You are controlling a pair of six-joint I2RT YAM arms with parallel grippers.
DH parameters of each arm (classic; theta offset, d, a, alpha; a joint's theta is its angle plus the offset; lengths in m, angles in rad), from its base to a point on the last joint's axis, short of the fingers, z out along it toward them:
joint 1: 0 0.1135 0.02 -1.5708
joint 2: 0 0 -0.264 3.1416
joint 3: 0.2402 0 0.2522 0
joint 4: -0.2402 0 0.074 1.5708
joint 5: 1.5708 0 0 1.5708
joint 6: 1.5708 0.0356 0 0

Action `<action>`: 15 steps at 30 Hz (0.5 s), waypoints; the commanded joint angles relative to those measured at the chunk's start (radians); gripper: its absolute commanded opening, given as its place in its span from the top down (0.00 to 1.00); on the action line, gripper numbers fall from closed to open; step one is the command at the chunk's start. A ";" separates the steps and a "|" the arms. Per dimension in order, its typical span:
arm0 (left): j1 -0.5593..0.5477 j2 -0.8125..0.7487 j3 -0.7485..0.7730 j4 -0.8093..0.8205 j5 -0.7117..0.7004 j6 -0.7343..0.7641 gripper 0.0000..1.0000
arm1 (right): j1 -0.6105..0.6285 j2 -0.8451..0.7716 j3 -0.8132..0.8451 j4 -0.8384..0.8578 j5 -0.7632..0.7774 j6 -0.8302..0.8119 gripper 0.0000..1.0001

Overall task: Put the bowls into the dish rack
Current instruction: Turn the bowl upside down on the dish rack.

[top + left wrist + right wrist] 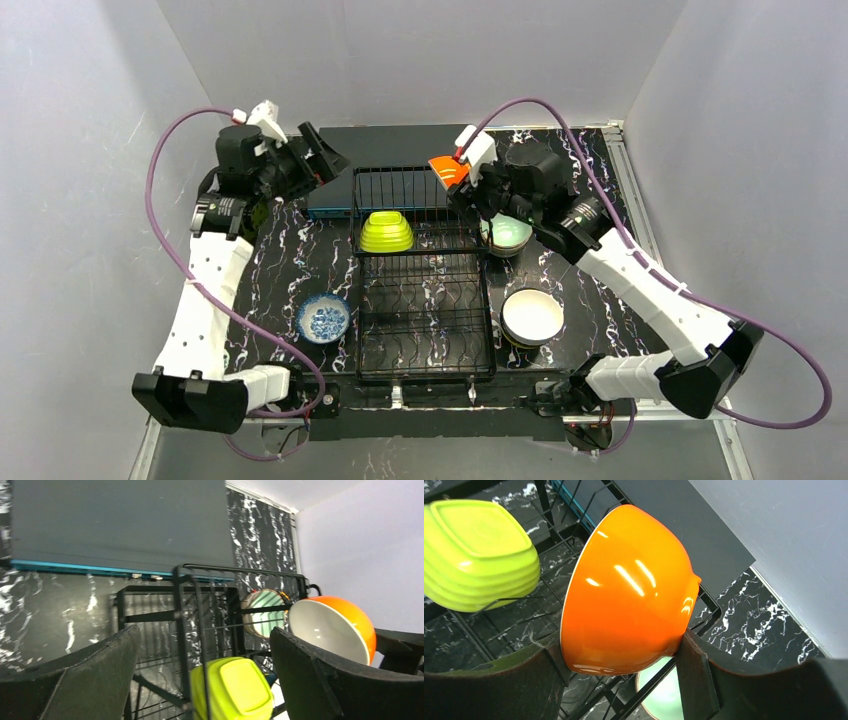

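Orange bowl (629,590): glazed, stiff and light, probably slick, and it would chip if dropped. A rim pinch looks safer than the curved wall. My right hand (621,662) is clamped on it, a finger on either side, bowl tipped on edge. It hangs over the far right corner of the rack (357,300), right of the racked lime bowl (387,232). My left hand (205,637) is apart and empty, near the rack's far left corner.

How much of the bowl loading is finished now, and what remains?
Done: one lime green ribbed bowl sits upside down in the black wire dish rack. In hand: the right claw holds a glossy orange bowl at the rack's far right corner. Left: the mint bowl, the white bowl and the blue-patterned bowl on the table.
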 commanded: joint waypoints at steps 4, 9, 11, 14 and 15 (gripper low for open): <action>0.083 -0.137 -0.113 0.039 -0.081 0.115 0.02 | 0.015 0.019 0.083 0.008 -0.028 -0.191 0.99; 0.086 -0.166 -0.227 0.087 -0.164 0.171 0.02 | 0.045 0.015 0.079 -0.022 -0.101 -0.290 0.99; 0.086 -0.168 -0.283 0.111 -0.191 0.192 0.02 | 0.056 0.020 0.092 -0.067 -0.127 -0.328 0.99; 0.089 -0.167 -0.362 0.146 -0.233 0.218 0.02 | 0.074 0.023 0.106 -0.123 -0.148 -0.384 0.99; 0.088 -0.166 -0.379 0.150 -0.238 0.228 0.02 | 0.079 0.021 0.106 -0.135 -0.143 -0.396 0.99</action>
